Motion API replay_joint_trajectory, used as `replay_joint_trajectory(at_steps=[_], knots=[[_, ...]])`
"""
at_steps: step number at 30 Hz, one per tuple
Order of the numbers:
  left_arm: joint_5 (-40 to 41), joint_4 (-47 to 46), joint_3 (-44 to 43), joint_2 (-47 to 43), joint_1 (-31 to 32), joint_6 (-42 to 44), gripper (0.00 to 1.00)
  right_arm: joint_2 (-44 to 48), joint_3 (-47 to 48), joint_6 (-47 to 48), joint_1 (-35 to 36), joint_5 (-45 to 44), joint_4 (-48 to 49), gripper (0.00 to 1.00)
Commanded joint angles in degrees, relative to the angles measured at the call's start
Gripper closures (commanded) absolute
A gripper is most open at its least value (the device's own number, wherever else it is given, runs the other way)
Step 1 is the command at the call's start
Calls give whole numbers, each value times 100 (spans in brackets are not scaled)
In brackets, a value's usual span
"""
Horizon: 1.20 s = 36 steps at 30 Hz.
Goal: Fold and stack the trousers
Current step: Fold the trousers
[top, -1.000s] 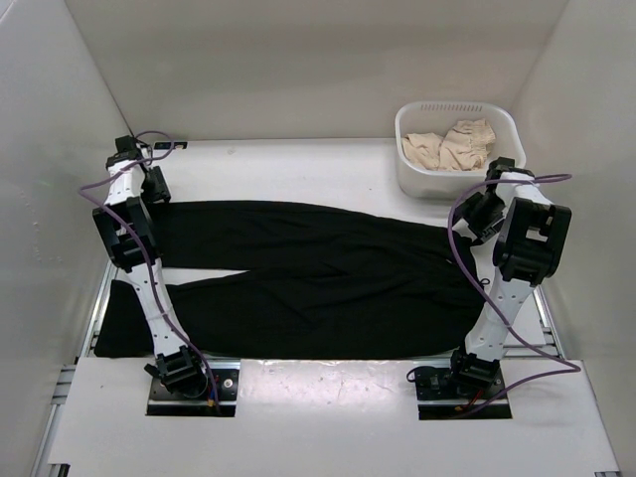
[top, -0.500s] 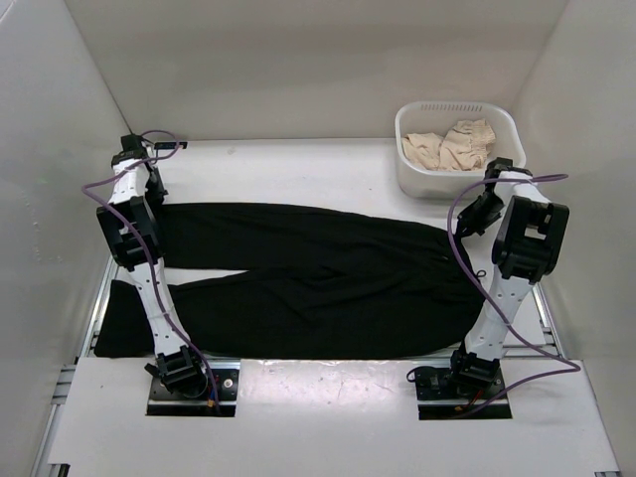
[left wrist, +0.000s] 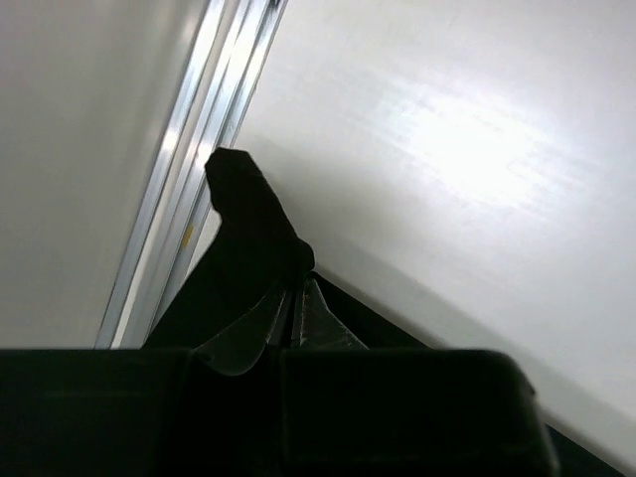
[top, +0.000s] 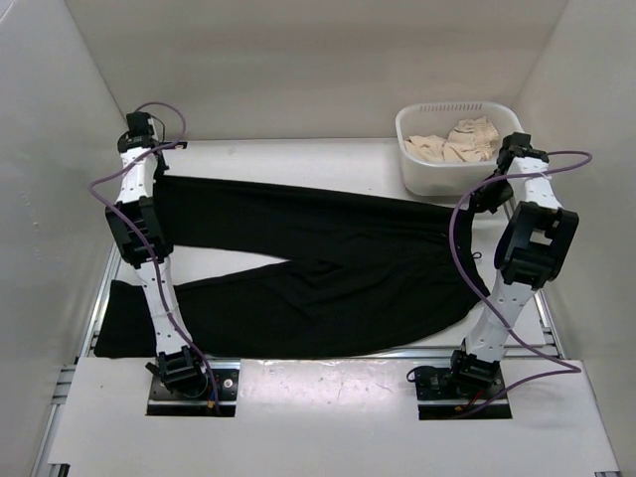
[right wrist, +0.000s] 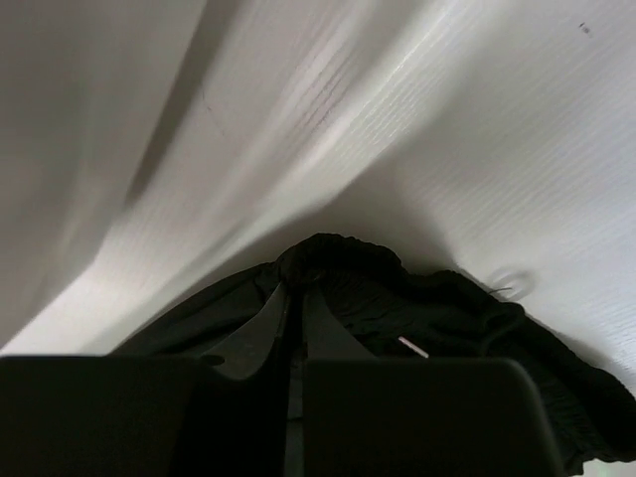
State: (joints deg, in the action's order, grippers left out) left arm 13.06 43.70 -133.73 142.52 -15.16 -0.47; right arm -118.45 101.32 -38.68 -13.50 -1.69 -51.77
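A: Where do the trousers [top: 328,273] lie?

B: Spread across the white table [top: 288,159], waist to the right and both legs running left. The near leg lies flat, its cuff reaching the table's left edge. The far leg slants toward the far left corner.

A: And the left gripper [left wrist: 296,298]?

B: It is clamped on the cuff of that far leg. In the left wrist view the fingers [left wrist: 248,336] are pressed together with black cloth between them, and a flap of cloth stands up past the tips, beside the metal rail [left wrist: 189,179].

A: The right gripper [right wrist: 295,293]?

B: Pinched tight on the gathered waistband at the far right corner of the trousers; the elastic edge bunches just beyond the fingertips.

A: Anything nearby?

B: A white basket [top: 409,169] with beige cloths [top: 452,142] stands at the far right corner, just behind the right gripper.
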Motion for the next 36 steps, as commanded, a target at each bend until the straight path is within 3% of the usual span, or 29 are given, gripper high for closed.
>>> replay_joint_trajectory(at_steps=[1,5,8,15,19,24,31,36], knots=[[662,-634,-302,-523,30,47,86,376,318,194,-311,-358,237,100],[908,-723,-583,-523,92,47,86,437,318,194,-364,-226,168,100],[1127,-723,37,-1224,92,47,86,778,135,316,-364,-69,88,100],[1575,-723,4339,-3966,-181,47,86,1922,-1684,501,-364,625,289,100],[1560,-723,5775,-5065,-461,47,86,2063,-2370,651,-364,1030,456,100],[1446,-671,6517,-5804,-901,47,86,2230,-2617,791,-417,1268,571,100],[1445,-609,6763,-6787,-1322,47,86,3388,-2994,958,-478,794,229,100],[1498,-609,8097,-7764,-1674,47,86,4259,-4302,704,-549,862,176,100]])
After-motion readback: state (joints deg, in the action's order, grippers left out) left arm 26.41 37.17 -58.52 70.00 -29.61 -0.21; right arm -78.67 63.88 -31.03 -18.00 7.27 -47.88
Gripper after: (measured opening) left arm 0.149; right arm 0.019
